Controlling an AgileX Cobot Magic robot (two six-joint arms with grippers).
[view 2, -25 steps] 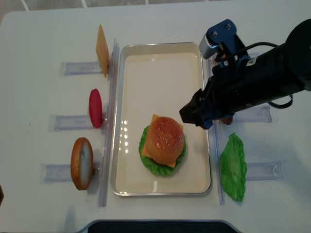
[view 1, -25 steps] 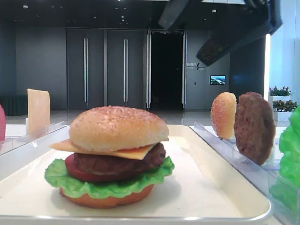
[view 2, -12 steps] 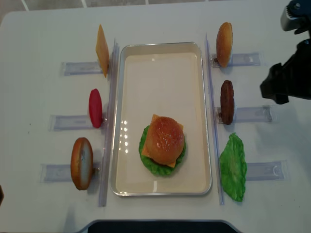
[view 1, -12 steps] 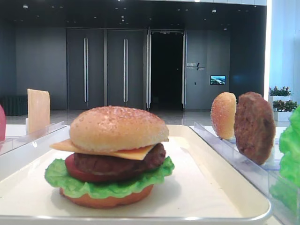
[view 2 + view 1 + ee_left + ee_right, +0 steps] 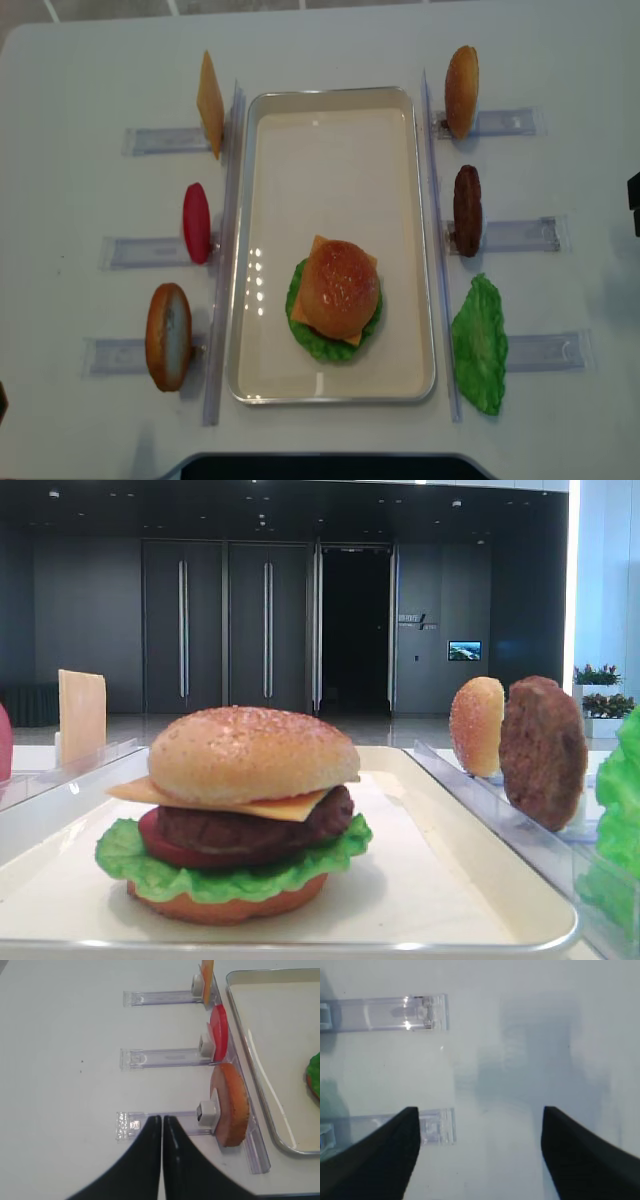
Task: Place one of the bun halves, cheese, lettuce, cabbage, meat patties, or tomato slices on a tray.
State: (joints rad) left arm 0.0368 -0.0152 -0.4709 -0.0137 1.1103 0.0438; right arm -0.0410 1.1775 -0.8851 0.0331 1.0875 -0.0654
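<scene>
Now that the right gripper (image 5: 477, 1152) has withdrawn to the frame's right edge, jaws spread and empty, the bun top (image 5: 340, 288) crowns the burger lower-centre on the tray (image 5: 330, 108), apparently finishing placement, while the left gripper (image 5: 162, 1125) stays pressed together.

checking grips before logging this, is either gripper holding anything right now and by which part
Nothing is held. The right gripper is open over bare table; the left gripper is shut with nothing between its fingers.

Count: 1 tray (image 5: 424, 240); 1 assembled burger (image 5: 338, 297); 6 clear racks (image 5: 520, 235); 2 loose bun halves (image 5: 461, 77); 1 loose each: cheese (image 5: 209, 103), tomato (image 5: 196, 222), patty (image 5: 467, 208), lettuce (image 5: 480, 345).
</scene>
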